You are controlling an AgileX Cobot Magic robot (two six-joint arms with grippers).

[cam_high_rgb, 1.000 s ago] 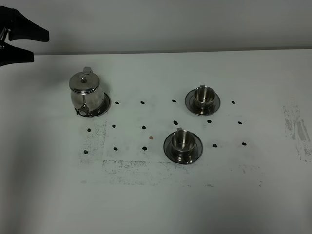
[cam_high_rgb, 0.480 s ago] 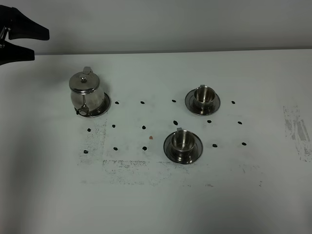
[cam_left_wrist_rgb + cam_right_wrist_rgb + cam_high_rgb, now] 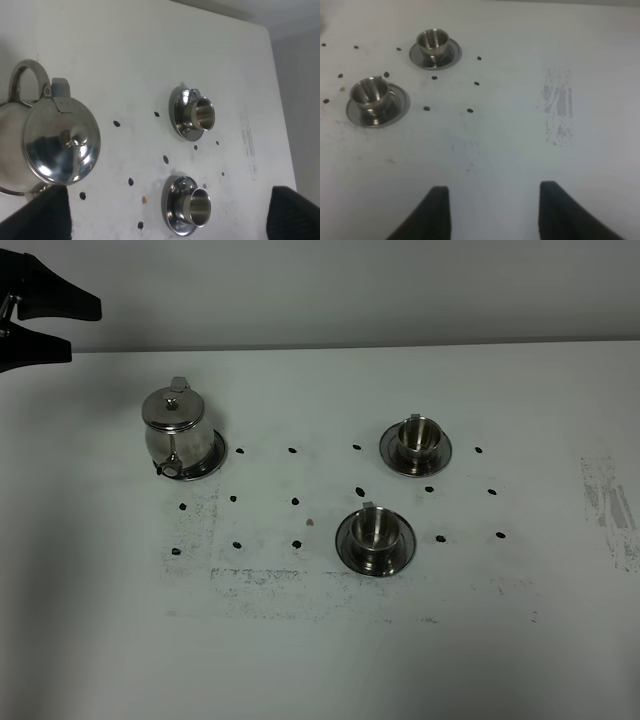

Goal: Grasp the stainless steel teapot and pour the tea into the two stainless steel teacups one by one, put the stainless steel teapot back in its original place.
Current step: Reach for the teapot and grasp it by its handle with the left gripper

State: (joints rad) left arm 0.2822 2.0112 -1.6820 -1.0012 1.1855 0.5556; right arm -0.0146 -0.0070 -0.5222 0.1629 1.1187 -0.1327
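Observation:
The stainless steel teapot [image 3: 172, 430] stands upright on its saucer [image 3: 212, 454] at the table's left, lid down and spout toward the front. In the left wrist view the teapot [image 3: 50, 145] shows from above. The two teacups sit on their saucers right of centre, one farther back [image 3: 417, 435] and one nearer [image 3: 372, 528]. My left gripper [image 3: 85, 330] hovers open at the far left, behind the teapot and apart from it, its fingers [image 3: 45, 215] wide. My right gripper [image 3: 495, 190] is open over bare table, to the right of both teacups [image 3: 432, 42] [image 3: 370, 92], holding nothing.
Small dark dots [image 3: 292, 451] mark a grid across the white table [image 3: 320, 650] between pot and cups. A scuffed patch [image 3: 605, 500] lies at the right edge. A wall borders the table's far edge.

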